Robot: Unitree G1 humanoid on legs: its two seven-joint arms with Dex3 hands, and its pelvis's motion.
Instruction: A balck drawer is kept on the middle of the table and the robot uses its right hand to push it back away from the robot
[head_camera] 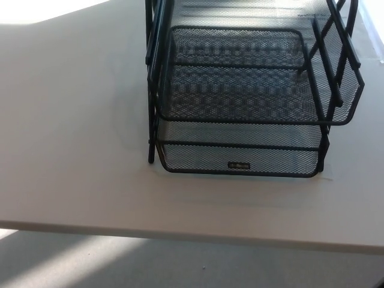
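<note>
- We see the black mesh drawer [240, 96] standing on the white table [72, 156], toward the far right of centre.
- Its stacked trays run lengthwise away from us, open fronts and small label plate [239, 164] facing the near table edge.
- Neither of our hands shows, so we cannot place anything relative to fingers or tell their state.
- Grey floor [120, 264] lies below the near table edge.
</note>
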